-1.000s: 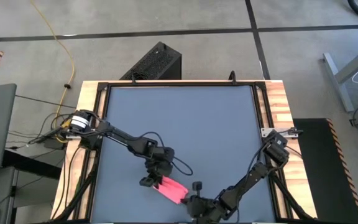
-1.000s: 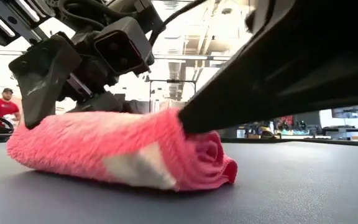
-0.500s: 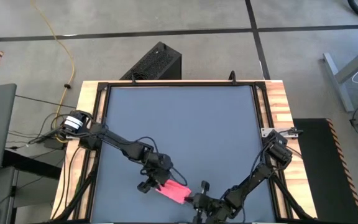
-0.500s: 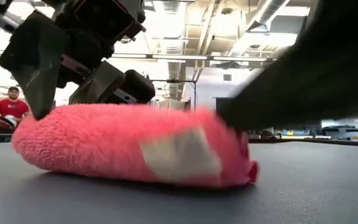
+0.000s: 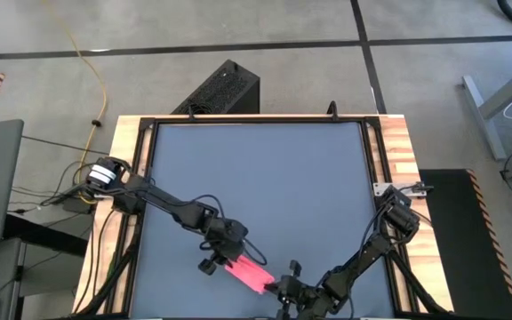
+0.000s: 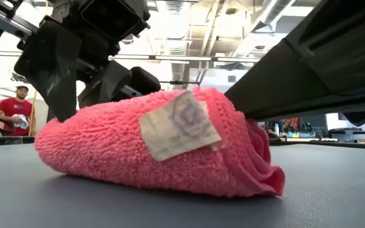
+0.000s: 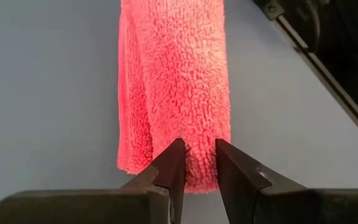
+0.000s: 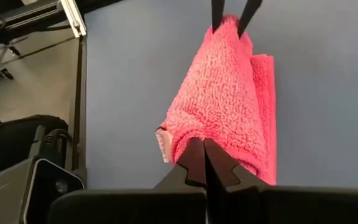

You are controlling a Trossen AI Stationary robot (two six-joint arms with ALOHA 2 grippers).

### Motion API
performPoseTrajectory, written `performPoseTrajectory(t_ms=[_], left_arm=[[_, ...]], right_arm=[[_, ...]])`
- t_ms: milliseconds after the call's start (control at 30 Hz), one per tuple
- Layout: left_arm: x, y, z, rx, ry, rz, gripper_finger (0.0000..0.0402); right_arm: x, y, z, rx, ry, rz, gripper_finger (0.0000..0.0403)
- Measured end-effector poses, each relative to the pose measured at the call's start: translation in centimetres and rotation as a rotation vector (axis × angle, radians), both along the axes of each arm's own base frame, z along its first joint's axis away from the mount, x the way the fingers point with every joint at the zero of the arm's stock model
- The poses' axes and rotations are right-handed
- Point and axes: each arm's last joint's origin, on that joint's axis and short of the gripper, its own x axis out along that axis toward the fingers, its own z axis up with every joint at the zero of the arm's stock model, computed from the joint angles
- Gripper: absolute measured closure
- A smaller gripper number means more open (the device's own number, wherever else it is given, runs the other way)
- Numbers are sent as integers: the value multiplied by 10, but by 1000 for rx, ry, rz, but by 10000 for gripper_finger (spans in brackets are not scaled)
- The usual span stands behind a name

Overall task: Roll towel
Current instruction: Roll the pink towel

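The pink towel [image 5: 250, 275] lies rolled up near the table's near edge, resting on its long side [image 6: 151, 164], with a white label [image 6: 179, 125] on its upper face. My left gripper [image 5: 225, 261] is shut on the roll's left end and also shows in the low view [image 6: 62, 95]. My right gripper [image 5: 280, 286] is shut on the roll's right end, where the spiral of layers [image 6: 262, 158] shows. Each wrist view looks along the roll [image 7: 176, 81] [image 8: 219, 106]; in the right one the other arm's fingers [image 8: 232, 15] show at its far end. My left gripper pinches the roll's left end [image 7: 197, 177] between its two fingers [image 7: 171, 163], across the upper layers. The fingers slant down from the table's left and lie along the roll. The roll lies on the table. My right gripper pinches cloth at the roll's right end [image 8: 194, 134] between its nearly closed fingers [image 8: 196, 158]; several layers or one, I cannot tell. The fingers come from the table's right, slanting down, along the roll [image 6: 249, 114]. The roll rests on the table.
The table's dark frame rail [image 7: 328, 68] and wooden near edge run close to the roll. The dark grey table top [image 5: 256, 178] stretches away toward the far edge. A person in a red shirt [image 6: 14, 111] stands in the room beyond the table.
Both grippers have gone a little toward the table's near edge, still shut on the roll's ends. The roll has turned about its long axis: the white label has come from its lower front face up to its upper face. The roll has stayed on the table.
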Motion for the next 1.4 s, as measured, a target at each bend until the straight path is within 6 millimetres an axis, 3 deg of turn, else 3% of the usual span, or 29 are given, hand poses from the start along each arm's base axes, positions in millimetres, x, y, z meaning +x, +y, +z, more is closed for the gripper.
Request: performPoseTrajectory(t_ms=[400, 733, 1000, 1400], left_arm=[[-2, -4, -2, 99, -24, 47, 329], [4, -9, -25, 3, 54, 3, 329], [11, -6, -16, -3, -60, 7, 324], [20, 14, -14, 22, -86, 128, 268]], right_arm=[[1, -3, 0, 226, -58, -146, 396], [-27, 2, -10, 369, -134, -378, 396], [-39, 0, -15, 376, -129, -438, 396], [-40, -3, -17, 341, -86, -431, 393]])
